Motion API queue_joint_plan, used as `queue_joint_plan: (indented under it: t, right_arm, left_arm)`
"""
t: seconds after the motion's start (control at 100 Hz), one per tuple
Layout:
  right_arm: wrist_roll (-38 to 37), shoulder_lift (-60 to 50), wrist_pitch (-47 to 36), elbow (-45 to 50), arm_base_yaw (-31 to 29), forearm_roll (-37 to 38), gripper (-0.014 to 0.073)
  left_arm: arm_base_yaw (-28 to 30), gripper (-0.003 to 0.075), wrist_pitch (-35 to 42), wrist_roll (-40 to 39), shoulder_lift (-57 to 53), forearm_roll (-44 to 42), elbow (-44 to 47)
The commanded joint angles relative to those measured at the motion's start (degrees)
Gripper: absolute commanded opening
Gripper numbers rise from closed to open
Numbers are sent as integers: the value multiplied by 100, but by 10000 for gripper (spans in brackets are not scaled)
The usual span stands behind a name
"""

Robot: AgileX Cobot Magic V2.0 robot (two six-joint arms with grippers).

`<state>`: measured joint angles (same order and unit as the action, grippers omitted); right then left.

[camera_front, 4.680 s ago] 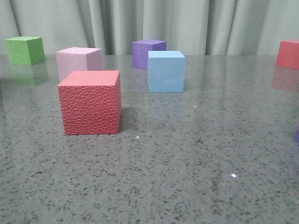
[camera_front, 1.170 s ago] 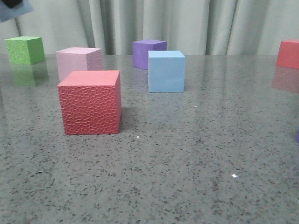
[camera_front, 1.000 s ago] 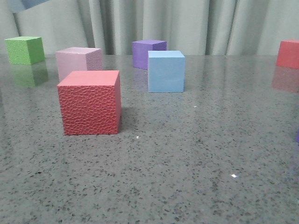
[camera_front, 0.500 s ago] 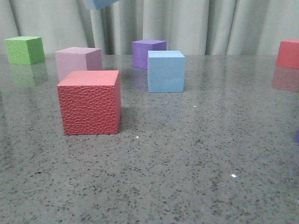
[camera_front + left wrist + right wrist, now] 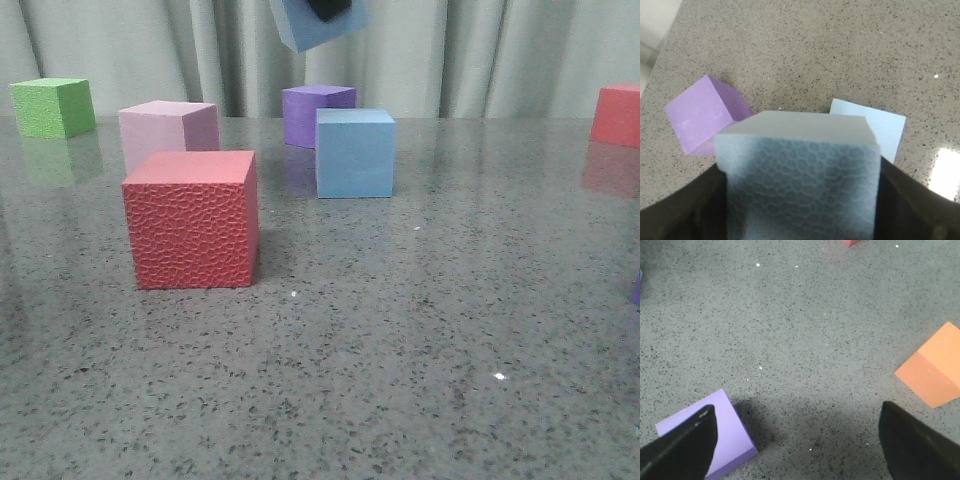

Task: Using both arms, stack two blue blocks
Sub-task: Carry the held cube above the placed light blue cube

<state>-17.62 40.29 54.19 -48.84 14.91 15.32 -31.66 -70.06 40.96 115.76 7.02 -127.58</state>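
Observation:
One blue block (image 5: 355, 153) stands on the grey table in the middle distance. In the left wrist view it (image 5: 875, 127) lies beyond and below the held block. My left gripper (image 5: 325, 8) is shut on the second blue block (image 5: 305, 30) and holds it high in the air, above and a little left of the standing one. That block fills the left wrist view (image 5: 800, 175) between the black fingers. My right gripper (image 5: 797, 432) is open and empty above bare table; it does not show in the front view.
A red cube (image 5: 192, 219) stands front left, a pink cube (image 5: 165, 131) behind it, a green cube (image 5: 52, 107) far left, a purple cube (image 5: 316, 114) behind the standing blue block, another red cube (image 5: 617, 115) far right. The right wrist view has a purple cube (image 5: 725, 435) and an orange cube (image 5: 935, 371).
My left gripper has carried the blue block from the upper left to the right, to a place above the standing blue block. The cubes on the table have not moved.

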Motion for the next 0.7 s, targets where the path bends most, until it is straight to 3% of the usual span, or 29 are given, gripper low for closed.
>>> queue_joint_plan:
  t: [0.0, 0.43, 0.69]
  right_arm:
    - [45, -13, -373, -139, -43, 169, 644]
    - [45, -13, -373, -139, -43, 169, 644]
    - [45, -13, -373, -139, -43, 169, 644]
  left_arm:
    - [-40, 273, 225, 21, -301, 93, -200]
    - [-40, 273, 161, 3, -264, 445, -200]
    - [-40, 273, -106, 994, -264, 524, -200]
